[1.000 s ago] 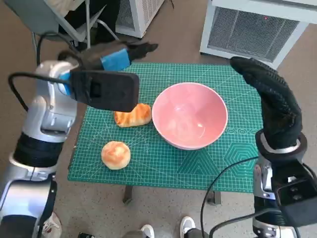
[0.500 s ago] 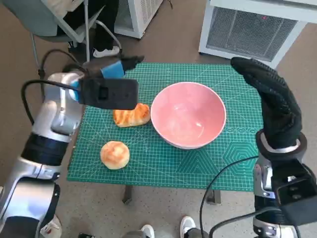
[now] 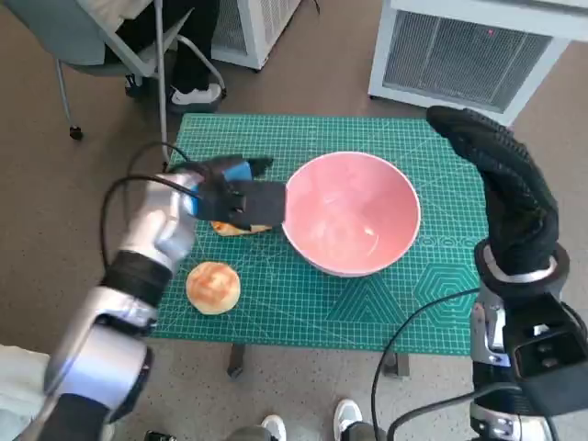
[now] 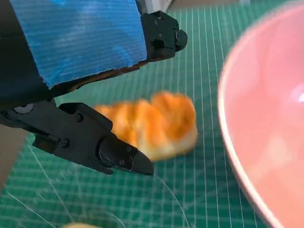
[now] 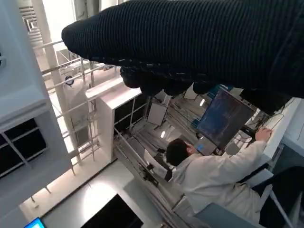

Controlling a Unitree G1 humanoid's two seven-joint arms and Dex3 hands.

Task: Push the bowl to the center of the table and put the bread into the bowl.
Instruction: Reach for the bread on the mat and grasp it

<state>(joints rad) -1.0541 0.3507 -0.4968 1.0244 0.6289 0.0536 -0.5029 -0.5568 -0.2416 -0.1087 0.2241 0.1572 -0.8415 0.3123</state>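
A pink bowl [image 3: 352,213] stands near the middle of the green cutting mat [image 3: 404,303]. Just left of the bowl lies an oblong golden bread [image 3: 241,226], mostly hidden under my left hand [image 3: 231,190]. The left wrist view shows that bread [image 4: 152,124] below my left hand [image 4: 90,90], whose black fingers [image 4: 118,156] are spread above it and hold nothing. The bowl's rim [image 4: 227,123] is close beside the bread. A round bun [image 3: 213,286] sits near the mat's front left. My right hand [image 3: 510,197] is raised at the table's right edge, its gloved fingers straight and empty.
A chair and a person's legs [image 3: 179,55] are beyond the far left corner. White appliances [image 3: 478,46] stand behind the table. Shoes [image 3: 308,424] show at the near edge. The right wrist view looks away from the table at a person [image 5: 209,175] at a desk.
My left hand has come down and toward the bowl, from above the mat's far left to just over the oblong bread. The right hand, bowl and breads have not moved.
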